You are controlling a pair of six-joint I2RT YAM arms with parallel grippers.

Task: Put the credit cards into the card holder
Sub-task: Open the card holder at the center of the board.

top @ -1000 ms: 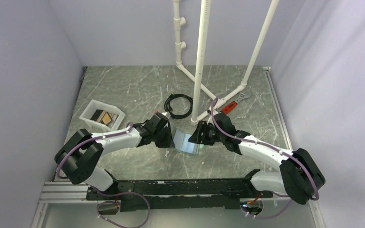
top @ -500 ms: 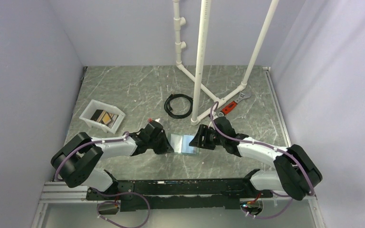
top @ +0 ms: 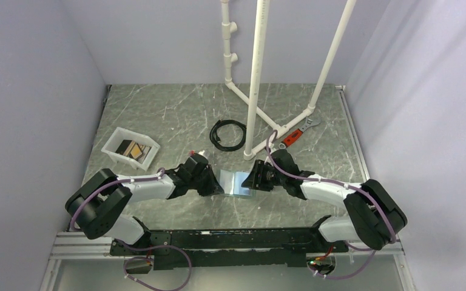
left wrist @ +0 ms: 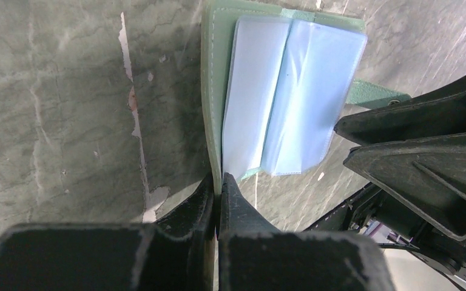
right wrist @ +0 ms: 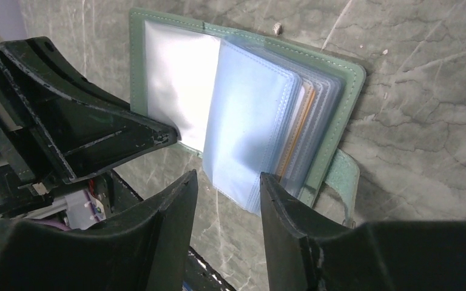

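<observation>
Card holder lies open on the grey marbled table, near the front edge and between the two arms, light blue inner faces up. Left gripper is clamped tight on the near edge of the green left-hand cover, fingers closed together with the cover pinched between them. Right gripper comes in from the opposite side with its jaws spread apart; the lower edge of the fanned clear sleeves sits in the gap, and neither finger visibly presses on it. A thin orange edge shows among the sleeves in the right wrist view. The green strap tab sticks out from the right cover, flat on the table. The credit cards, tan and dark, lie in the white tray, well to the left and further back. A black cable coil and a red-handled wrench lie beyond, by the white pipe frame.
</observation>
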